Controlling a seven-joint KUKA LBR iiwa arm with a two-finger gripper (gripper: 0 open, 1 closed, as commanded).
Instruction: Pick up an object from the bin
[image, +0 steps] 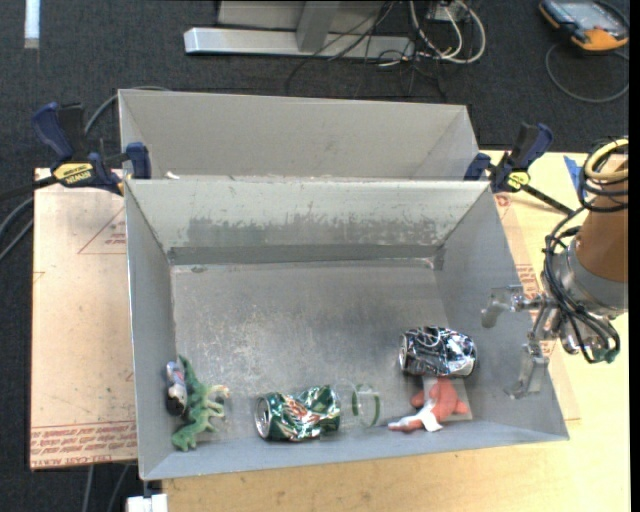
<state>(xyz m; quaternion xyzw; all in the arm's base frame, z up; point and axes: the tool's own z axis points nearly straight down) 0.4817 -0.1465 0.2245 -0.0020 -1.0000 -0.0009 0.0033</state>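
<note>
The floor of the bin (300, 215) is bare across its middle and back, so access from above is unobstructed there. Obstacles lie along the near wall. A green toy figure (195, 408) is in the left corner, a crushed green can (298, 414) is at centre, and a small clear cup (367, 405) is just beside the can. Near the right corner, a crushed dark can (437, 352) lies just behind a red and white toy (437, 405). A bare gap separates the figure from the green can.
</note>
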